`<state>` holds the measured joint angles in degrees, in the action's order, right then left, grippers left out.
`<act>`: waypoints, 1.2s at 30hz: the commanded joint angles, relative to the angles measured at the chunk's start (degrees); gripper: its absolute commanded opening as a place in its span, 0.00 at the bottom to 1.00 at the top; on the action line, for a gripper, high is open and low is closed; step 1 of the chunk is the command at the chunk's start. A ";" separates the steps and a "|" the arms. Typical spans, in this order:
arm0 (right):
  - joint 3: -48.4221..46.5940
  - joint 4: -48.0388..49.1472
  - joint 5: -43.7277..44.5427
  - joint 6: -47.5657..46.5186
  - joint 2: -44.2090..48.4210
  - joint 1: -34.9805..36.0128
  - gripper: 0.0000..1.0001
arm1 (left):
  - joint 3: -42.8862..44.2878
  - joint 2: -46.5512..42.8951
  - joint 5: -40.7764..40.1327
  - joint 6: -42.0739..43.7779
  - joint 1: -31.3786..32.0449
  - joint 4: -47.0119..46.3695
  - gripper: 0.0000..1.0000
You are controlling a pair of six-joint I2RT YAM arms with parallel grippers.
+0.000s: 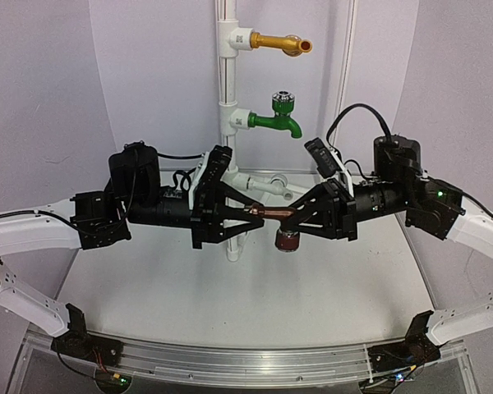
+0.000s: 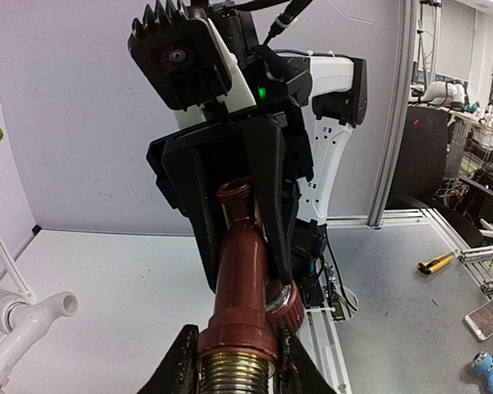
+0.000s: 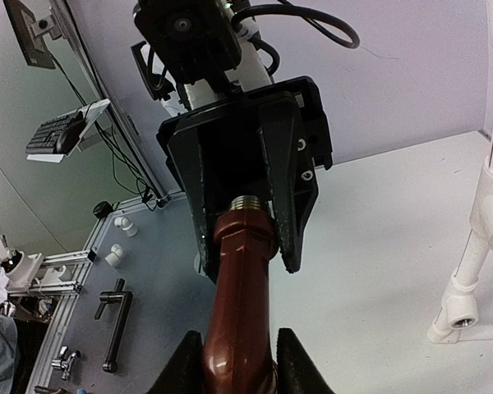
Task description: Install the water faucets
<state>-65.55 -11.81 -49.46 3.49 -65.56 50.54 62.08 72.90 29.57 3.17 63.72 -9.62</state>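
L claw [image 1: 248,213] grips the small brown tap [image 1: 267,213] by its screw end. R claw [image 1: 287,215] pinches the spout end, w/ the tap up off the counter [image 1: 230,312].

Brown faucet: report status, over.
Left fingers clamped on brown faucet threaded end. Right fingers on its spout end. Held midair, not mounted. Green faucet, gold faucet already on white pipe.
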 commanded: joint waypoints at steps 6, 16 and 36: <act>0.79 2.32 3.47 0.46 2.91 -0.78 0.00 | 1.13 -1.19 -4.52 -0.35 0.35 -0.59 0.72; 8.14 -3.68 13.59 -11.72 12.93 -6.45 0.00 | -0.23 -5.51 -33.27 -15.04 0.24 3.30 1.00; -4.66 -44.38 -8.67 -74.45 -20.19 -47.95 0.00 | 4.60 2.48 -19.56 -13.14 -11.99 7.66 0.99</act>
<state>-59.57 -31.50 -50.12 -44.20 -75.60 9.24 64.53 71.91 2.60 -14.29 51.81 2.00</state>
